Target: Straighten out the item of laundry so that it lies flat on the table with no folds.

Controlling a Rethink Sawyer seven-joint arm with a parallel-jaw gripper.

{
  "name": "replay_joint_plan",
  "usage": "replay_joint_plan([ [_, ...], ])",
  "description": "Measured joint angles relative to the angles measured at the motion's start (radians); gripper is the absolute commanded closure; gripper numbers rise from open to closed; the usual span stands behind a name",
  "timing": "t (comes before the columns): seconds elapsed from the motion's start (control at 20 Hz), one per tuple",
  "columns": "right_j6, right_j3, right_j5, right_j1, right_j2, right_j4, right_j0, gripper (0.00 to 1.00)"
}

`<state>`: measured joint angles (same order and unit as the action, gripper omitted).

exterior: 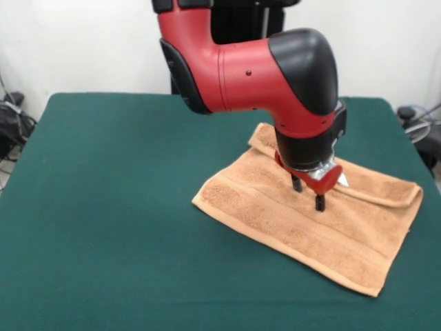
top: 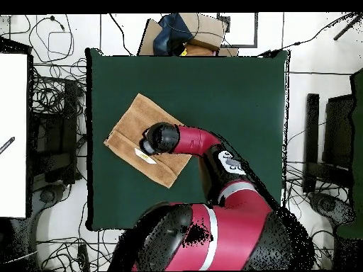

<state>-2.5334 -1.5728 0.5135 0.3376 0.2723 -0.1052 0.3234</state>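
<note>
Looking across the green worktop [exterior: 103,227] in the front view, the orange-brown towel [exterior: 275,214] lies right of centre, skewed to the worktop's edges, its near corner pointing to the lower right. Its far edge is folded over on itself into a doubled strip running from the upper middle to the right corner. The red and black arm comes down from the top of the frame, and the pincer [exterior: 308,192] stands over the towel's middle with its two dark fingertips [exterior: 320,202] spread wide apart, empty, at or just above the cloth. A small white label [exterior: 342,181] shows just right of the pincer.

From overhead, the towel [top: 135,122] sits in the worktop's [top: 234,99] left half, a tilted rectangle. The arm's black wrist covers its right part, hiding the pincer; the label [top: 144,156] lies below the wrist.
</note>
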Motion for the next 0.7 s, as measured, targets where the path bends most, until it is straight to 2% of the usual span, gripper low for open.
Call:
replay_joint_plan([
  [0.7, 0.000, 0.002, 0.000, 0.005, 0.002, -0.027, -0.006, 0.00],
])
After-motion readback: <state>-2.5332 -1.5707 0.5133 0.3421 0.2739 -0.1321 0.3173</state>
